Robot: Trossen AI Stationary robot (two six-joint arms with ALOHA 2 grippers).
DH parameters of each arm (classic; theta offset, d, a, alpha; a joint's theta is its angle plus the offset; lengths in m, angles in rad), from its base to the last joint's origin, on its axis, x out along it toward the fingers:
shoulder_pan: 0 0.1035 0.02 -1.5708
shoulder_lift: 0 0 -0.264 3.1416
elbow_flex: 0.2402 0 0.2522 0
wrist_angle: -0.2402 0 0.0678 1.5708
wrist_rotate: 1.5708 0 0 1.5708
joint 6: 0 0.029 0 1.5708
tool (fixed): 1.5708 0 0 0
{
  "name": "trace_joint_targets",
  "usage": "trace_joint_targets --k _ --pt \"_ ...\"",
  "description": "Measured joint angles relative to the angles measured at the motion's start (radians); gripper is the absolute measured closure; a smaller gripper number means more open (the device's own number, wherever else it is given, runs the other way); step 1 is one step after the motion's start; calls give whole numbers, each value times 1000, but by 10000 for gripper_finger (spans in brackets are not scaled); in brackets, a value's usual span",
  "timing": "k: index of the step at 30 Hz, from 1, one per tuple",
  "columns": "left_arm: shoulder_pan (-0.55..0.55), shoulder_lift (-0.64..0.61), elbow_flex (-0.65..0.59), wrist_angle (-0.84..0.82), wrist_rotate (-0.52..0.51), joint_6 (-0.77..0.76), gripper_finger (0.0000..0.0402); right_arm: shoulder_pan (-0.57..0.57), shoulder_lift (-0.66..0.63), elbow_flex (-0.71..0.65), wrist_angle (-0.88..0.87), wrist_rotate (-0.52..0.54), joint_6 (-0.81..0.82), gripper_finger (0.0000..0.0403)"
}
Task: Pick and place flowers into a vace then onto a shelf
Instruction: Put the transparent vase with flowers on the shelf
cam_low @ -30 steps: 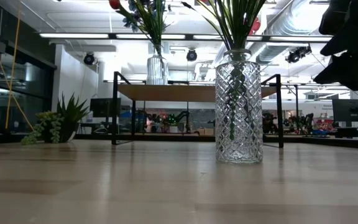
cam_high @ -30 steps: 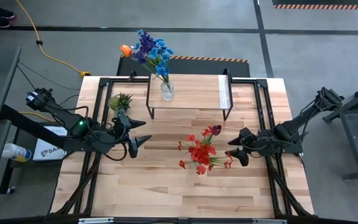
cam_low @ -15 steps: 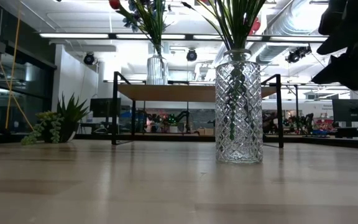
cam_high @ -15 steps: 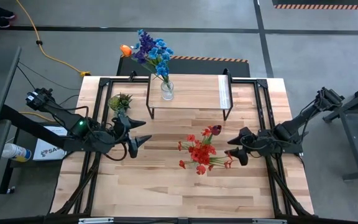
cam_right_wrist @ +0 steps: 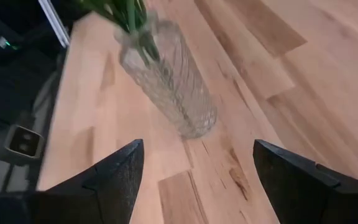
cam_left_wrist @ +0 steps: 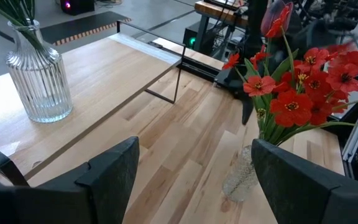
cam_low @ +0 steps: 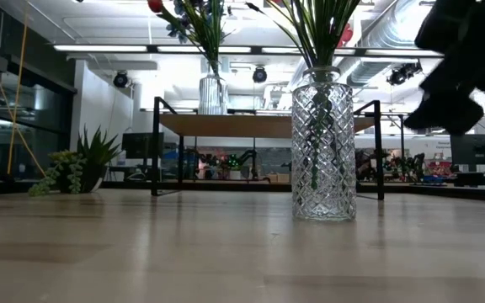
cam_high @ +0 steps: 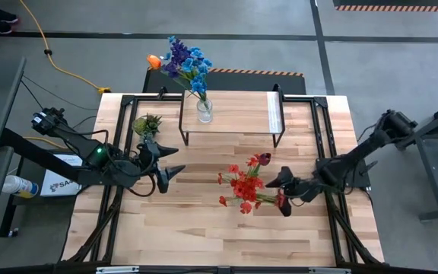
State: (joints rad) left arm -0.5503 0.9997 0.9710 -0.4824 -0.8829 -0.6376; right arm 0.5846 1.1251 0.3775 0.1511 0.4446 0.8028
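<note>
Red flowers [cam_high: 243, 185] stand in a diamond-cut glass vase [cam_low: 322, 143] on the table's middle right. My right gripper [cam_high: 274, 194] is open just right of that vase, which shows ahead of its fingers in the right wrist view [cam_right_wrist: 169, 81], apart from both. On the shelf [cam_high: 234, 114], at its left end, a ribbed glass vase [cam_high: 204, 111] holds blue, purple and orange flowers [cam_high: 182, 61]. My left gripper [cam_high: 177, 160] waits open at the table's left, pointing toward the red flowers [cam_left_wrist: 297, 93].
A small green potted plant [cam_high: 147, 124] stands on the table, left of the shelf and close to my left arm. The shelf's right half [cam_high: 253, 114] is bare. Bare planks [cam_high: 204, 228] lie between the cut-glass vase and the table's near edge.
My right gripper has moved toward the table's left, closing on the cut-glass vase, and has come down a little, rolling slightly. Its fingers stay apart. The vase and flowers have not moved.
</note>
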Motion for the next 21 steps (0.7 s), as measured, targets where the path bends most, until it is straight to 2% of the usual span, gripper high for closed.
trace_joint_targets --k 5,11,15,21 --pt "0 0 0 0 -1 0 60 0 145 0 140 13 0 111" --pt "0 0 0 -7 -3 0 60 -2 288 2 320 -24 -58 111" --pt "0 0 0 -18 -11 0 60 -25 363 2 433 -21 -107 111" --pt "0 0 0 -18 -14 0 60 -72 444 2 577 -88 -177 111"
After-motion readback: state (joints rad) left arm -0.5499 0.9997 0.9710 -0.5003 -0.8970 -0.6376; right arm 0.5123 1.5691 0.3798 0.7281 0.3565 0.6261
